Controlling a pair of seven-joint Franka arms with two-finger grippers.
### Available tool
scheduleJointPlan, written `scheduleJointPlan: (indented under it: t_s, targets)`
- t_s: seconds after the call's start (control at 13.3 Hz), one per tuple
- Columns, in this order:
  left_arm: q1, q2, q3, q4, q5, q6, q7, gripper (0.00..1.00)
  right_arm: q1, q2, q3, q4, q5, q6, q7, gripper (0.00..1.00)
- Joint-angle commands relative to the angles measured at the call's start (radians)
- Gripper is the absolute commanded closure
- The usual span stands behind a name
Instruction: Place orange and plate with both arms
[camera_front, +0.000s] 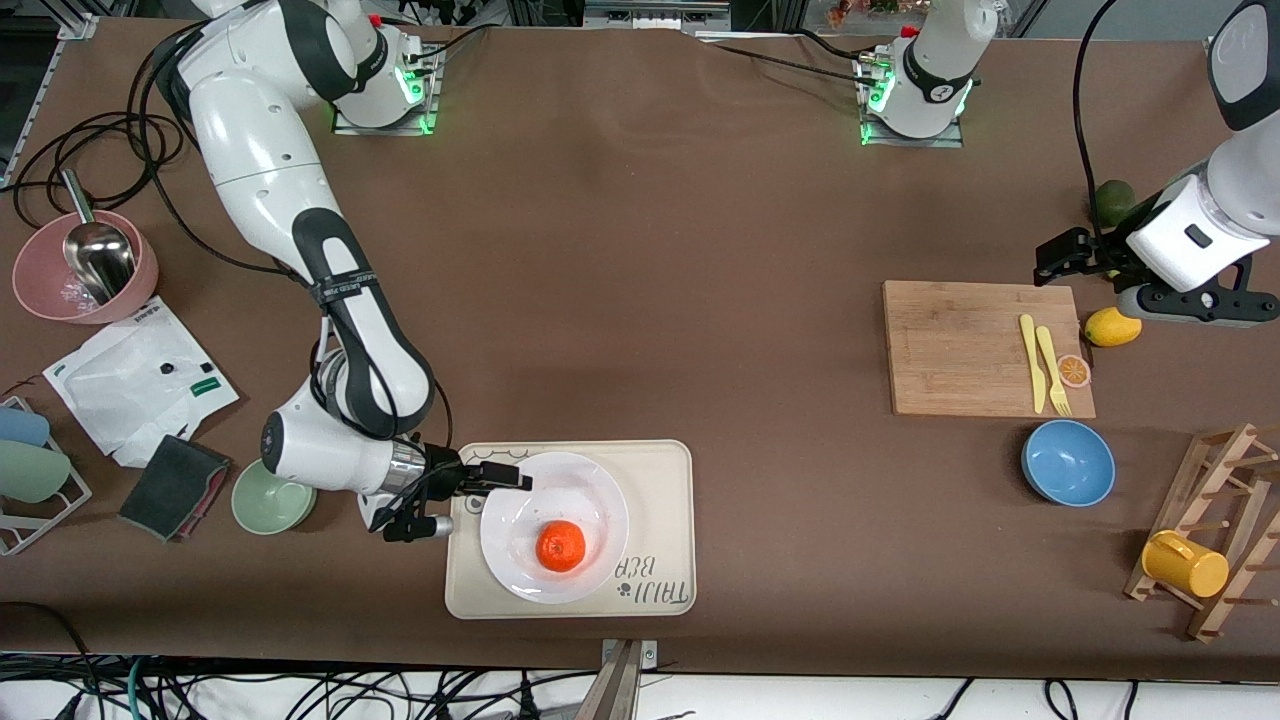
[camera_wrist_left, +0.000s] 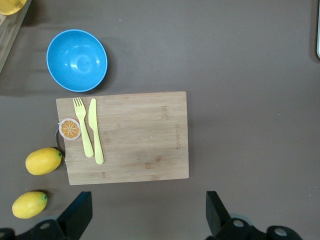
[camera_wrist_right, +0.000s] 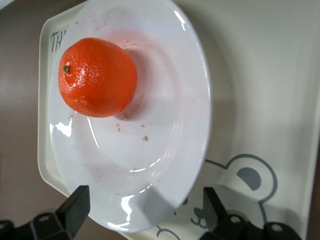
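The orange (camera_front: 561, 546) (camera_wrist_right: 97, 77) lies in the white plate (camera_front: 580, 490) (camera_wrist_right: 170, 125), which rests on a beige bear-print tray (camera_front: 660, 500) near the front camera. My right gripper (camera_front: 478, 503) (camera_wrist_right: 145, 212) is open and low at the plate's edge toward the right arm's end. The plate's rim sits between its fingers, and the fingers (camera_wrist_right: 75, 207) do not press on it. My left gripper (camera_front: 1060, 255) (camera_wrist_left: 148, 215) hangs open and holds nothing, above the table by the cutting board's corner at the left arm's end.
A bamboo cutting board (camera_front: 975, 345) (camera_wrist_left: 125, 137) carries a yellow fork, a knife and an orange-slice disc (camera_front: 1073, 371). Lemons (camera_wrist_left: 44, 161), a blue bowl (camera_front: 1068, 462) and a rack with a yellow mug (camera_front: 1185, 563) are nearby. A green bowl (camera_front: 273, 497) sits beside the right arm's wrist.
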Motion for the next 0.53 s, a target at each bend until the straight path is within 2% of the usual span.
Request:
scheduleJointPlan:
  t_s: [0.0, 0.3, 0.45]
  targets:
    - [0.008, 0.0, -0.003, 0.009, -0.015, -0.007, 0.021, 0.0, -0.001, -0.055, -0.009, -0.005, -0.144, -0.093, 0.024, 0.0]
    - [0.008, 0.0, -0.003, 0.007, -0.015, -0.014, 0.02, 0.0, -0.003, -0.102, -0.039, -0.008, -0.394, -0.231, 0.025, 0.0]
    - [0.008, 0.0, -0.002, 0.026, -0.016, -0.014, 0.02, 0.0, -0.001, -0.141, -0.076, -0.008, -0.46, -0.332, 0.025, 0.0]
